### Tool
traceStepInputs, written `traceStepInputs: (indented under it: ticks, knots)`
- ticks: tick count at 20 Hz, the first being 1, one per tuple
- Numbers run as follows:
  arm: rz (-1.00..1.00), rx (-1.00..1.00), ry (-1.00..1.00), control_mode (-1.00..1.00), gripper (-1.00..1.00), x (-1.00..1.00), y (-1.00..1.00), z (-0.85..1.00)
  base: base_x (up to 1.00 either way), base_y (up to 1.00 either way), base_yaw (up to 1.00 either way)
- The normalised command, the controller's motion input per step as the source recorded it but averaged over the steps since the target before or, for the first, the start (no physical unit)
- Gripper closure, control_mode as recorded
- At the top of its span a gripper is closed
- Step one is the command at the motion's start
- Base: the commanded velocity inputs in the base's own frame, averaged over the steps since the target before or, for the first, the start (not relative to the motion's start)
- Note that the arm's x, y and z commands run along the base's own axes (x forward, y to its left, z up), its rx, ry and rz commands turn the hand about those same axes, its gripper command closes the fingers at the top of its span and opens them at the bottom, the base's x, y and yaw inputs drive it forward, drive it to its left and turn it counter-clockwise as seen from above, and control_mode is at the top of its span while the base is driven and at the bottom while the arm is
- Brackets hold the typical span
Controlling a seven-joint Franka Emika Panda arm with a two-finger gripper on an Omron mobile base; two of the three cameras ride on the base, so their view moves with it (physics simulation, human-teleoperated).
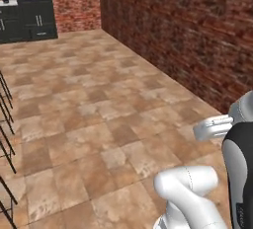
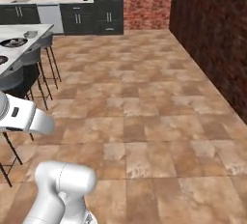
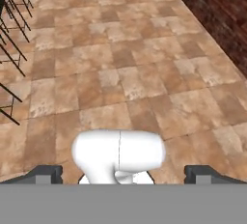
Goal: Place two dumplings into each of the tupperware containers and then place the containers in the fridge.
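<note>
Ahead, open tiled floor (image 2: 144,102), brick wall (image 2: 212,35) right, stools (image 2: 34,68) left

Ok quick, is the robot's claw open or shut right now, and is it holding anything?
Gripper: open, with its two fingertips far apart, and nothing held between them. Beyond them lies the tiled floor.
</note>
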Motion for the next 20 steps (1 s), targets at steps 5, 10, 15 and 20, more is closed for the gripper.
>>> traceStepInputs:
  ticks: [5, 10, 15, 20]
  knots:
    - [0.0, 0.0, 0.0, 1.0, -1.0, 0.0, 0.0, 0.0, 1.0, -0.62, 0.44]
    - [0.0, 0.0, 0.0, 1.0, -1.0, 0.0, 0.0, 0.0, 1.0, -0.76, 0.37]
    - [0.0, 0.0, 0.0, 1.0, -1.0, 0.0, 0.0, 0.0, 1.0, -0.64, 0.32]
    - [0.0, 0.0, 0.0, 1.0, -1.0, 0.0, 0.0, 0.0, 1.0, -0.67, 0.34]
